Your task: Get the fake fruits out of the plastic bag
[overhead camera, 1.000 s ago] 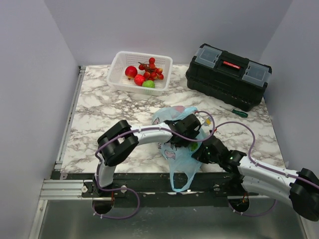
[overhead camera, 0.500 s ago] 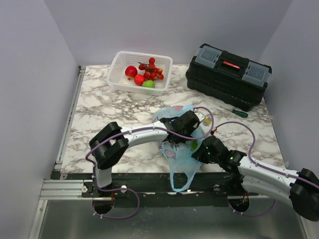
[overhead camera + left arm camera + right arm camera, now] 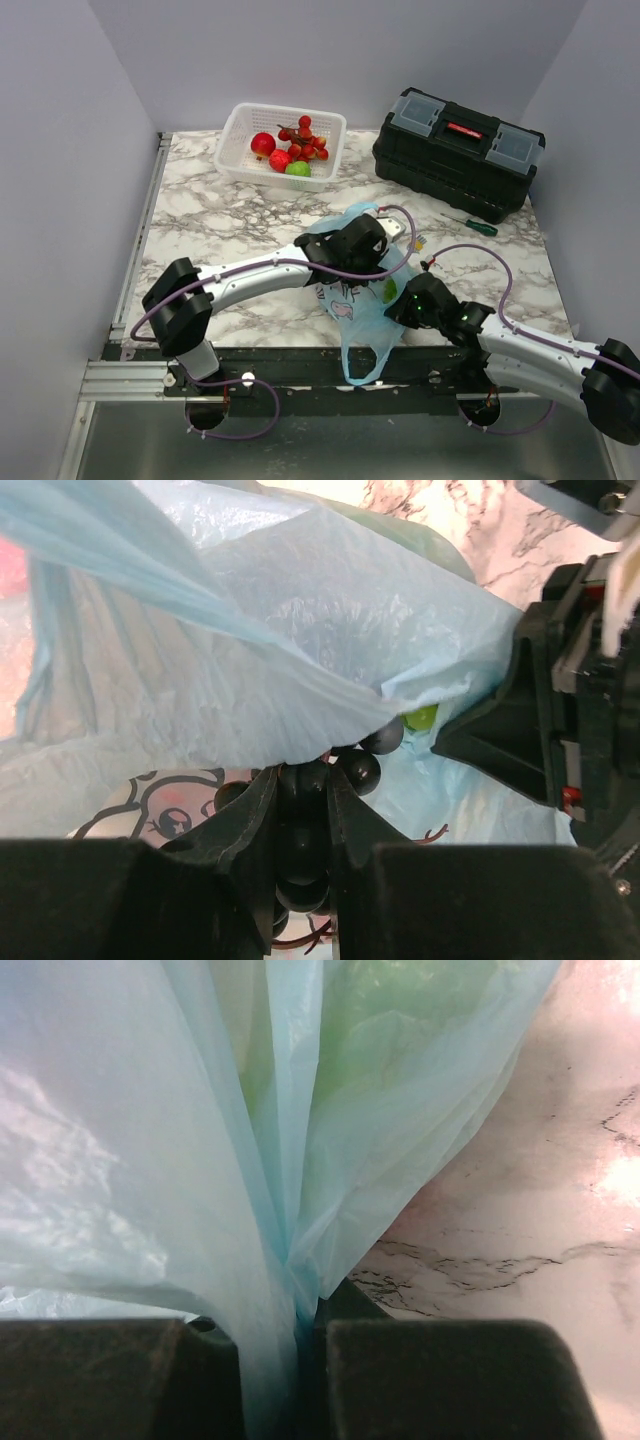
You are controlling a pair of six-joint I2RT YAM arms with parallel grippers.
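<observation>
The plastic bag (image 3: pixel 352 300) lies at the near middle of the surface (image 3: pixel 200 215), which looks like white stone with grey veins. The bag is thin, crinkly and light blue, and you can see through it a little. Part of it hangs over the near edge. On its side is a cartoon figure (image 3: pixel 150 800) drawn in black lines with pink spots. No words on it can be read.

The left gripper (image 3: pixel 303 785) reaches into the bag. Its two black fingers are closed on a bunch of grapes (image 3: pixel 303 835), small shiny dark balls stuck together. A few balls poke out past the fingertips. A bright green bit (image 3: pixel 420 717) shows just behind them, under the bag's film.

The right gripper (image 3: pixel 290 1330) is closed tight on a fold of the bag. The film fans out upward from between its fingers and looks greenish higher up.

At the far left stands a white basket (image 3: pixel 232 140) with lattice walls. In it are a red apple (image 3: pixel 263 144), red berries (image 3: pixel 305 135) and a light green round fruit (image 3: pixel 298 169), all smooth and shiny. At the far right sits a black plastic toolbox (image 3: pixel 458 150) with a red strip on its lid. Any writing there is too small to read. A screwdriver (image 3: pixel 478 227) with a green handle lies just in front of it.
</observation>
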